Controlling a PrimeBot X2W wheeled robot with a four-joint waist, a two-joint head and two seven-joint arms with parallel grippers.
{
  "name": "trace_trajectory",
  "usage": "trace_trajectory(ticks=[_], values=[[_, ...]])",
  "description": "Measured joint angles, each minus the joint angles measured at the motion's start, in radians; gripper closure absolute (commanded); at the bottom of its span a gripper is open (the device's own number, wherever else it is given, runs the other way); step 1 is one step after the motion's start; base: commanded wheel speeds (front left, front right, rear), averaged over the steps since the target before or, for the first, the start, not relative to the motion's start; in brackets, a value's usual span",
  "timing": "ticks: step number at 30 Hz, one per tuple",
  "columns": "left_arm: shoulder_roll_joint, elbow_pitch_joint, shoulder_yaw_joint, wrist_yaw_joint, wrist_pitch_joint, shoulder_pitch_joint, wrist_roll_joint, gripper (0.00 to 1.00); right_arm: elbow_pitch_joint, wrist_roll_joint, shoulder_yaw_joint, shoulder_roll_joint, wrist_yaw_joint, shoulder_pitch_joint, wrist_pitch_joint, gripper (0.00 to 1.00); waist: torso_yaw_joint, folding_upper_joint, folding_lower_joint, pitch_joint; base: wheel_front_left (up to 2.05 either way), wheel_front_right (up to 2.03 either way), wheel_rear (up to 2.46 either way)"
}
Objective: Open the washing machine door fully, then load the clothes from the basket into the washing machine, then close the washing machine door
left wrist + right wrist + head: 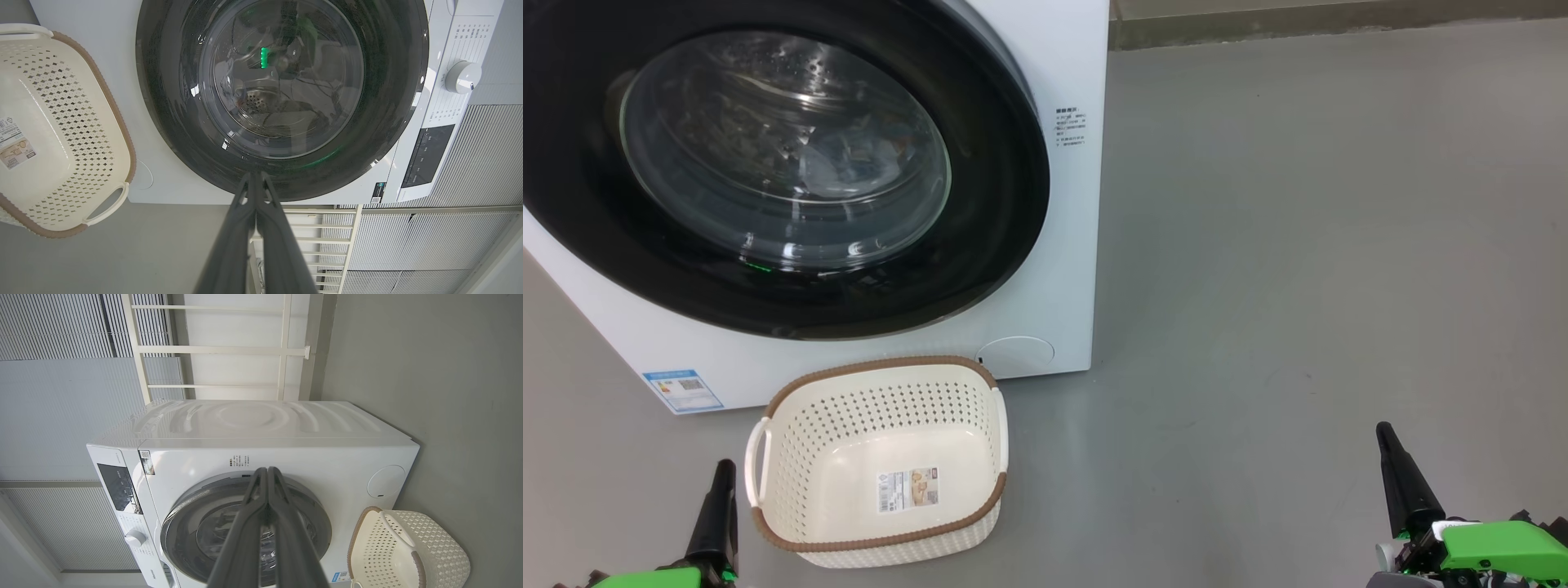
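I noted the washing machine door (1001,180) shut against the washing machine (1072,245). The basket (882,365) stood on the floor (1298,245) just in front, its inside bare except a label (908,488). Left gripper (724,468) and right gripper (1383,430) were both pinched closed, empty.

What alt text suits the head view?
A white washer with its round door shut; an empty basket stands on the grey floor before it. The left end effector and right end effector, both shut, point up at the lower corners.
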Motion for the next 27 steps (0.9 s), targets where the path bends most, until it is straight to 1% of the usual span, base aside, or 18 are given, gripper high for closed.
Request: trace_trajectory(ticks=[27], values=[[0.0,0.0,0.0,0.0,0.0,0.0,0.0,1.0,0.0,0.0,-0.002,0.001,0.0,0.0,0.001,1.0,0.0,0.0,0.0,0.0,0.0,0.0,0.0]])
